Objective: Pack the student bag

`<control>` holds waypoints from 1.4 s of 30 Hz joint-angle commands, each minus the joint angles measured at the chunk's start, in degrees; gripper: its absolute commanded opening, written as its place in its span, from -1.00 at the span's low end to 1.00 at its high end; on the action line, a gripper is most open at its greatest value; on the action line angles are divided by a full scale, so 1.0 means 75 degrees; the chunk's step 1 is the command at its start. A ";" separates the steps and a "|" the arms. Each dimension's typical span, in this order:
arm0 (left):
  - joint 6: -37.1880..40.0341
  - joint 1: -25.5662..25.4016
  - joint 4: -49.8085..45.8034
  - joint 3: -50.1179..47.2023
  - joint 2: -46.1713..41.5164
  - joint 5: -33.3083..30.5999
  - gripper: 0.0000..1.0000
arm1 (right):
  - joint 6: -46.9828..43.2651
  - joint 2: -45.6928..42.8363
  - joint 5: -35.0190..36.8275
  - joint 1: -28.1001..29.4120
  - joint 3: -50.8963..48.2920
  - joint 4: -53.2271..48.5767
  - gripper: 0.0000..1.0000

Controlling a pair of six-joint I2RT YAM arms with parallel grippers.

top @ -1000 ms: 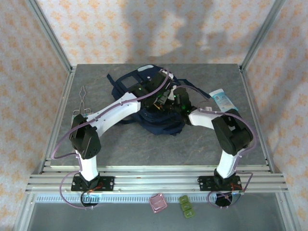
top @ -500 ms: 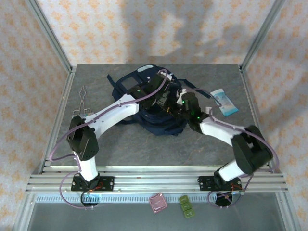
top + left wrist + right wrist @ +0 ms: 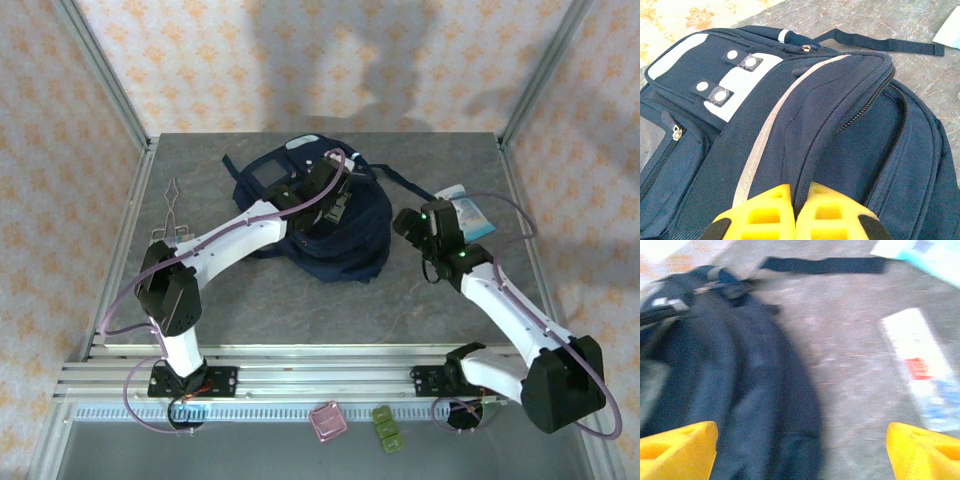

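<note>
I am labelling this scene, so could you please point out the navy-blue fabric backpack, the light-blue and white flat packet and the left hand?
Navy-blue fabric backpack [image 3: 352, 238]: top view, its right side panel.
Light-blue and white flat packet [image 3: 472, 217]: top view, its middle.
Left hand [image 3: 794, 195]: left wrist view, between its yellow fingertips.

We find the student bag [image 3: 355, 240] lying on the desk [image 3: 300, 305], at its middle and towards the back. A strap [image 3: 405, 183] runs from the bag's rear right side across the desk towards a packet [image 3: 468, 214], which lies to the right of the bag. The left jaws sit on top of the bag, closed on a fold of it. The right jaws hang spread over bare desk between bag and packet. Tongs [image 3: 170, 205] lie well apart on the bag's left. In front of the desk, below its rail, a square piece [image 3: 327, 421] lies just left of a small block [image 3: 387, 428].
</note>
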 commanded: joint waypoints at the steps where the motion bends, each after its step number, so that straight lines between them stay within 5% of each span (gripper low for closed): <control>1: -0.0233 0.0034 0.0393 0.0024 -0.0518 0.0042 -1.00 | -0.0380 0.0034 0.0964 -0.0426 0.0089 -0.0988 0.79; 14: -0.0238 0.0035 0.0265 0.0100 -0.0459 0.0068 -1.00 | -0.1202 0.1487 0.0094 -0.1716 -0.0067 -0.0125 0.79; 27: -0.0279 0.0043 0.0202 0.0140 -0.0378 0.0113 -1.00 | -0.1610 0.3756 -0.0956 -0.1998 0.0902 0.0196 0.75; 34: -0.0271 0.0046 0.0172 0.0107 -0.0383 0.0083 -1.00 | -0.1690 0.4250 -0.1768 -0.2004 0.0921 0.0222 0.46; 42: -0.0338 0.0056 0.0215 0.0129 -0.0308 0.0183 -1.00 | -0.1685 0.4596 -0.1209 -0.1989 0.0949 0.0016 0.03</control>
